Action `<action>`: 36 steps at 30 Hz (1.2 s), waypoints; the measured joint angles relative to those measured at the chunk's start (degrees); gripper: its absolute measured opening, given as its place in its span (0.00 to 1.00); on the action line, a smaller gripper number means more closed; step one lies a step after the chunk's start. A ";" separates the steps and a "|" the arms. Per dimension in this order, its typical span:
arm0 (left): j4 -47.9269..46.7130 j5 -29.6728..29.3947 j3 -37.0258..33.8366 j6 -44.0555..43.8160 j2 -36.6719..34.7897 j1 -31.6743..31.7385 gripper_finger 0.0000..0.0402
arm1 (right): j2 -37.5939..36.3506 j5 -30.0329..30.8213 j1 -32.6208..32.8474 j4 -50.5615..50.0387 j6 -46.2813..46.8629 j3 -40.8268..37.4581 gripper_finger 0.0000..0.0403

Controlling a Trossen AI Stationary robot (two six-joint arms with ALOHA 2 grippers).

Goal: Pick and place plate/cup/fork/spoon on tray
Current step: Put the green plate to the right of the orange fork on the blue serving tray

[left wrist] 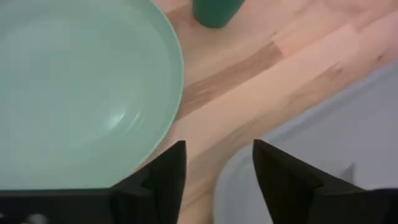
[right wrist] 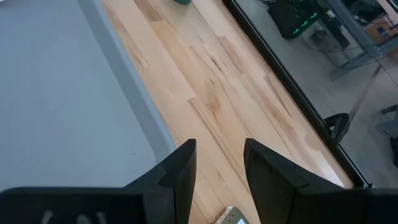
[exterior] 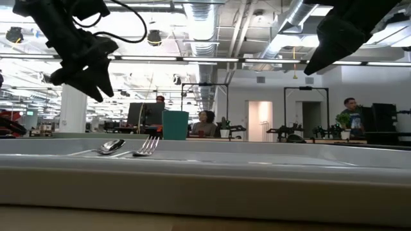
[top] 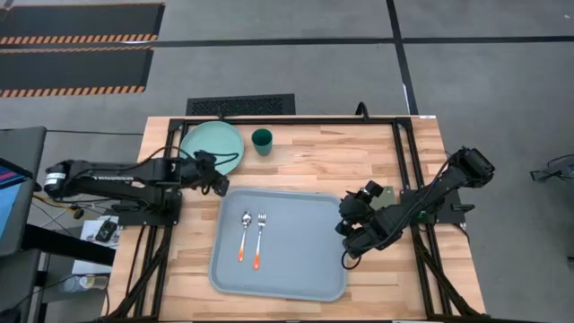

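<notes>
The tray is seen lying on the wooden table, with the spoon and the fork laid side by side on its left half, metal ends toward the far edge and orange handles toward the near edge. The plate is seen resting on the table beyond the tray's far left corner, and the cup is seen standing upright just to the plate's right, apart from it. The left gripper is held above the table between the plate's near rim and the tray's far left corner; in the left wrist view its fingers are shown parted with nothing between them, and the plate, cup and tray corner are seen ahead. The right gripper is held over the tray's right rim, its fingers likewise parted and empty, with the spoon and fork well off to its left.
</notes>
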 joint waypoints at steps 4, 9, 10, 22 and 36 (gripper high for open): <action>-0.21 -0.14 0.00 7.48 3.24 1.88 0.53 | 0.00 0.08 0.00 0.20 0.14 0.00 0.39; -1.70 -0.91 0.00 12.28 9.21 4.35 0.60 | 0.00 0.00 0.00 0.44 0.24 0.00 0.39; -1.91 -0.92 -0.02 13.68 10.39 4.77 0.60 | 0.00 -0.02 0.01 0.41 0.26 0.00 0.39; -1.68 -0.71 -0.04 20.89 21.93 6.78 0.60 | 0.01 -0.03 0.00 0.48 0.31 0.00 0.39; -1.63 2.74 0.39 22.62 32.35 6.88 0.35 | 0.00 -0.24 0.02 0.59 0.44 0.00 0.39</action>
